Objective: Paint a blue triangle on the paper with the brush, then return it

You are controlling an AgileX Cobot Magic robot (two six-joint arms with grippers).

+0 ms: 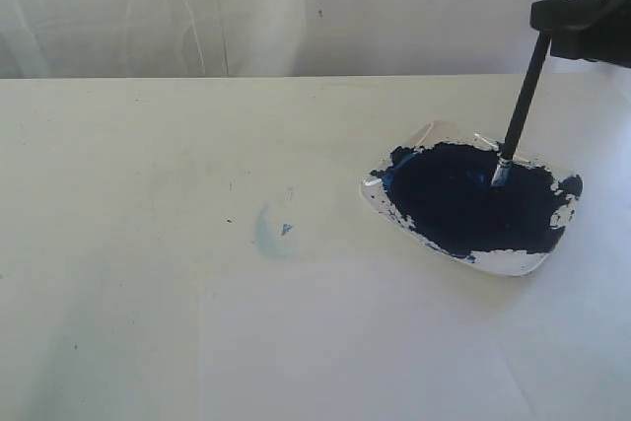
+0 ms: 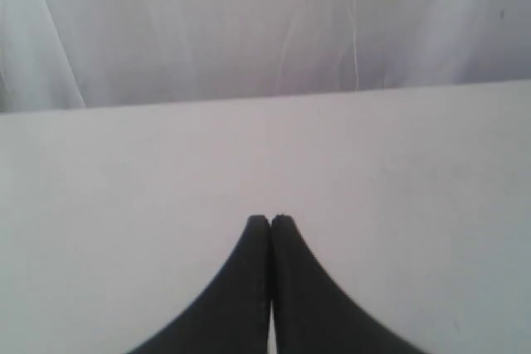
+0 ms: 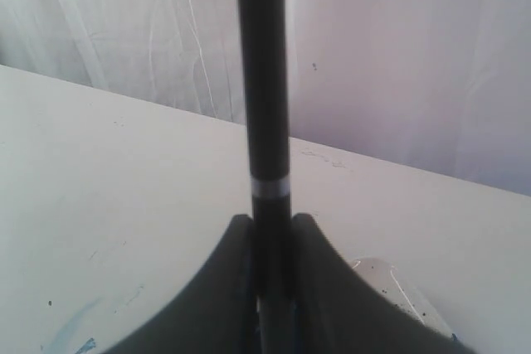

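Bristles of the thin black-handled paintbrush (image 1: 523, 105) rest in the pool of dark navy paint (image 1: 463, 206) that fills a shallow clear dish (image 1: 513, 264) on the right side of the cream tabletop (image 1: 118, 165). The brush stands steeply, its upper end leaning toward the right edge of the exterior view, and its short silver ferrule sits just above the paint surface.

The right gripper (image 1: 552, 19) holds the handle high up, well above the dish. In the right wrist view its two black fingers (image 3: 319, 288) are closed narrowly on the handle (image 3: 261, 80), one on each side, just beside a thin silver band.

The left gripper (image 2: 270, 220) shows only in its own wrist view. Its fingertips are pressed together with nothing between them, over bare tabletop.

A large white rectangular sheet of paper (image 1: 335, 362) lies flat on the near part of the table, its edges faint against the cream surface. A pale-blue smudge (image 1: 268, 234) with one small darker fleck marks the surface to the left of the dish, apart from it. White draped cloth (image 1: 197, 7) hangs behind the table.
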